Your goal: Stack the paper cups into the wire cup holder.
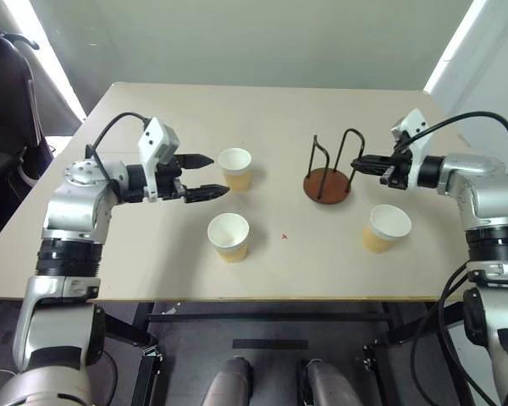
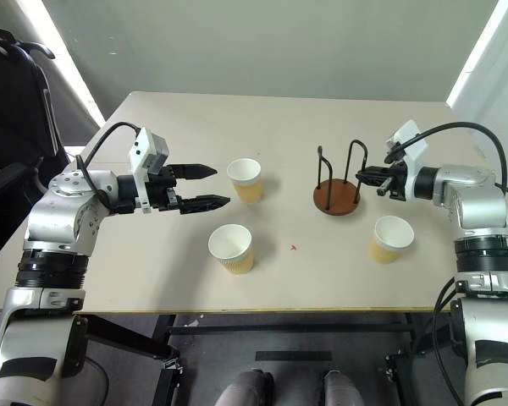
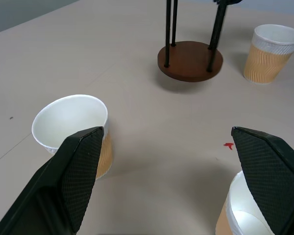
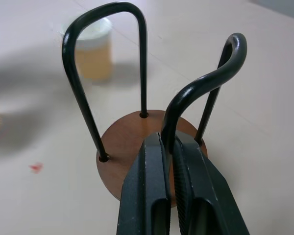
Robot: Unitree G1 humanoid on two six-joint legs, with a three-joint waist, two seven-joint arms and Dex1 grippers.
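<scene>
Three small tapered paper cups with white rims and pale yellow-tan ribbed sides are being stood upright and apart on the light beige table [image 1: 152, 254], and each is being shown empty, only its white inside visible. The far-left cup [image 1: 235, 167] is being seen just beyond the tips of the left gripper [image 1: 205, 176]; the near cup [image 1: 229, 236] is sitting closer to the table's front edge, below that gripper; the third cup [image 1: 386, 227] is standing on the right side, near the front of the wire cup holder.

The wire cup holder [image 1: 328, 169], a round reddish-brown disc base with two thin black wire loops rising upright from it, is being kept near the middle of the table, between the left-hand cups and the right arm. Nothing is being held inside it; the disc is bare between the loops.

The left gripper is being held above the table with its two black fingers spread wide and empty, the far-left cup and the near cup being framed to either side of them in the left wrist view. The right gripper [image 4: 169, 147] is being pressed closed on the nearer black wire loop [image 4: 206, 83] of the holder, the wire being pinched between its two fingers well above the disc.

A small red mark [image 1: 284, 237] is being seen on the table between the near cup and the third cup.
</scene>
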